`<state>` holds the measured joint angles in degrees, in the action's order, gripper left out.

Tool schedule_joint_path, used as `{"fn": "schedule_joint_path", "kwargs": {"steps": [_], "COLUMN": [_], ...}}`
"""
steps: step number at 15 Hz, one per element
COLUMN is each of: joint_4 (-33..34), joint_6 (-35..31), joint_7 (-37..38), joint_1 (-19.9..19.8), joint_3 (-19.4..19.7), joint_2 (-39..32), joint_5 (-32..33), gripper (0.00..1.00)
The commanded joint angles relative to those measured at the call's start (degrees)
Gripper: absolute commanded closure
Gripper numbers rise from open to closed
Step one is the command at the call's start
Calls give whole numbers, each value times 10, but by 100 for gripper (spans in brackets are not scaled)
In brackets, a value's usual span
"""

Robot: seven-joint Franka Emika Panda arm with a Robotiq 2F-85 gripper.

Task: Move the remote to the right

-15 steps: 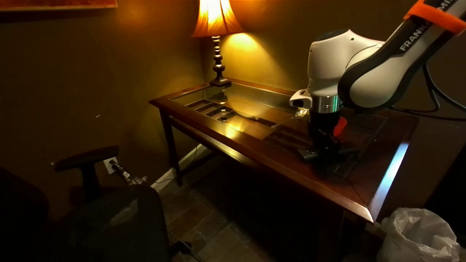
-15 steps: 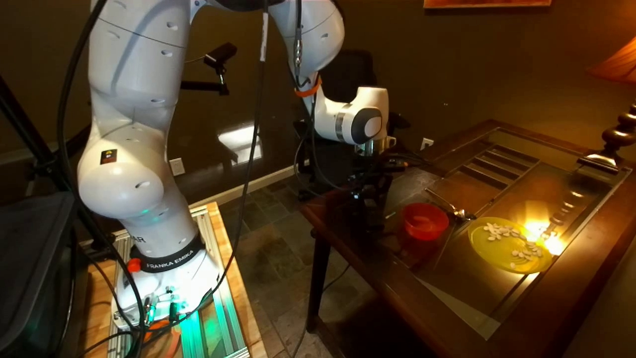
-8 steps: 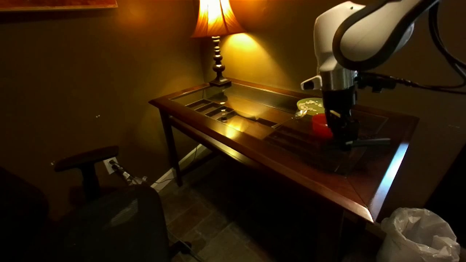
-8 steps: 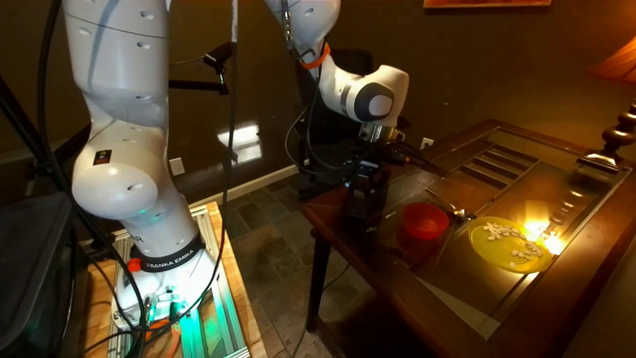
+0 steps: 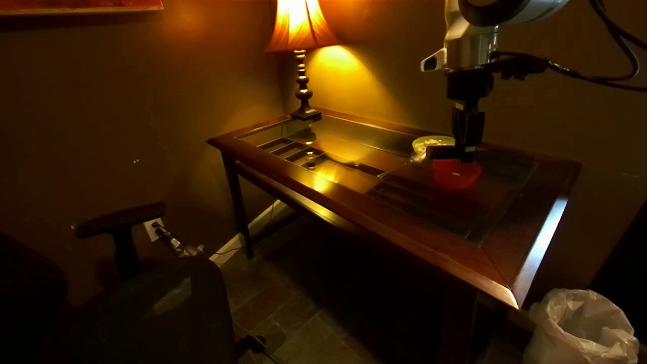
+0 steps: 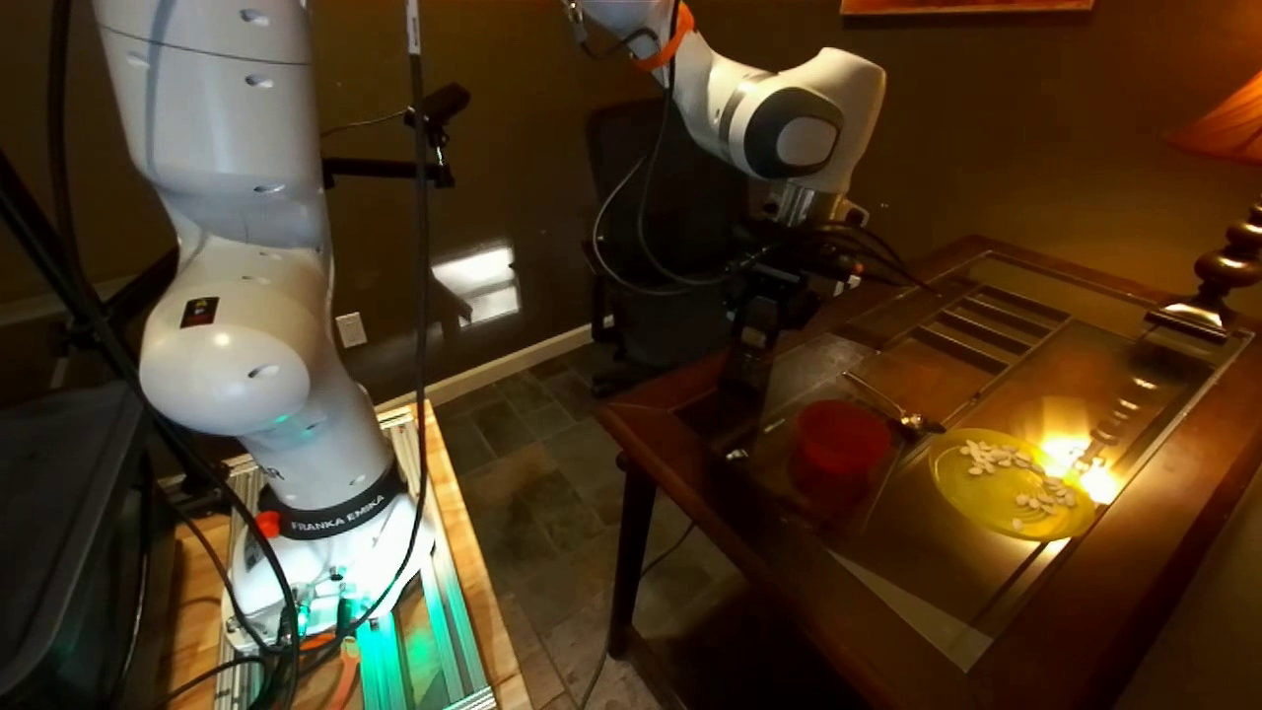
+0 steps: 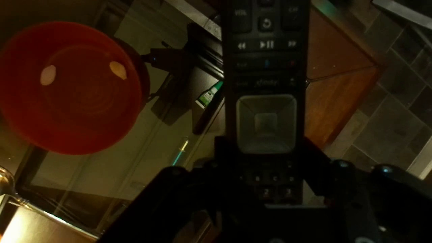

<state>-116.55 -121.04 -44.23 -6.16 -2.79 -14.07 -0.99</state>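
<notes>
Wrist view: the gripper pinches the remote by its sides, its keys in view, held up clear of the desk. Grasp and lift look done; placing it to the right seems yet to come. Labels read VOL and CH; the logo is perhaps xfinity, too dim to swear to. Farther off, the arm's base band says FRANKA EMIKA.
</notes>
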Motion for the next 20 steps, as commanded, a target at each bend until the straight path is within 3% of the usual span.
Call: {"fn": "schedule_joint_path", "kwargs": {"steps": [1,4,5,20], "joint_4": [0,-4,-4,144], "joint_6": [1,1,1,-11], "joint_7": [-1,-1,-1,213], "joint_1": [5,7,7,-65], "joint_3": [6,4,4,92], "joint_2": [0,-3,-3,-141], "joint_5": [-1,-1,-1,6], "gripper": [46,46,71,71]}}
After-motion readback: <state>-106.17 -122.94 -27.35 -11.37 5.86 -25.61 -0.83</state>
